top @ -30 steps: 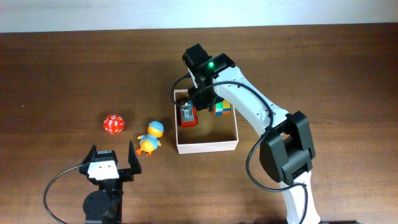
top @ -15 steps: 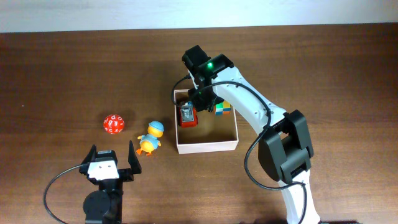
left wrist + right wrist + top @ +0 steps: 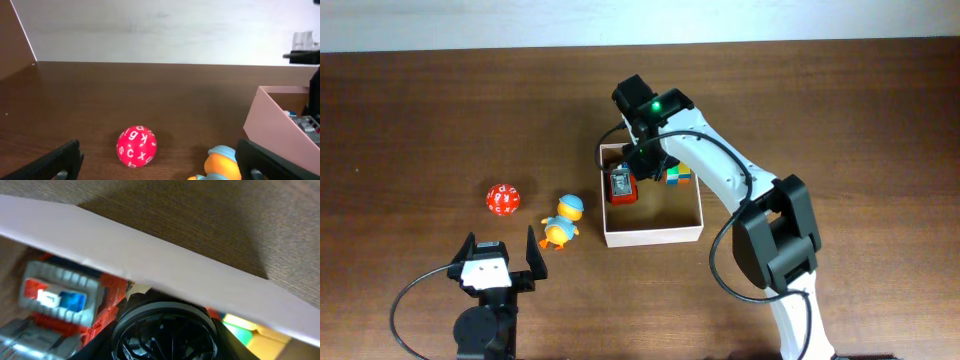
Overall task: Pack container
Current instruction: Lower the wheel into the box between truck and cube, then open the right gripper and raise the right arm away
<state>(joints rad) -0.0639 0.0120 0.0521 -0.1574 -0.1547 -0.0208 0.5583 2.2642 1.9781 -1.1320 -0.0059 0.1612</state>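
The container (image 3: 651, 237) is being seen near the middle of the table (image 3: 840, 110), resting flat with its open face pointing straight up and its tan floor showing; being square, it is offering no long axis to be picked out, and its white walls are being lined up almost square with the table's edges. Inside it, a red and grey toy (image 3: 622, 187) is lying by the left wall and a multicoloured cube (image 3: 679, 175) is sitting near the far wall. The right gripper (image 3: 633, 168) is being held low over the far left corner of the box, just above the red toy; it is standing partly open, most likely gripping a dark round thing, not the toy. The left gripper (image 3: 501, 248) is being held wide apart at the near edge of the table, well away from the box, with nothing between its fingers. A red lettered ball (image 3: 503, 198) and a duck toy (image 3: 562, 222) are lying on the wood left of the box, the duck being the nearer to it
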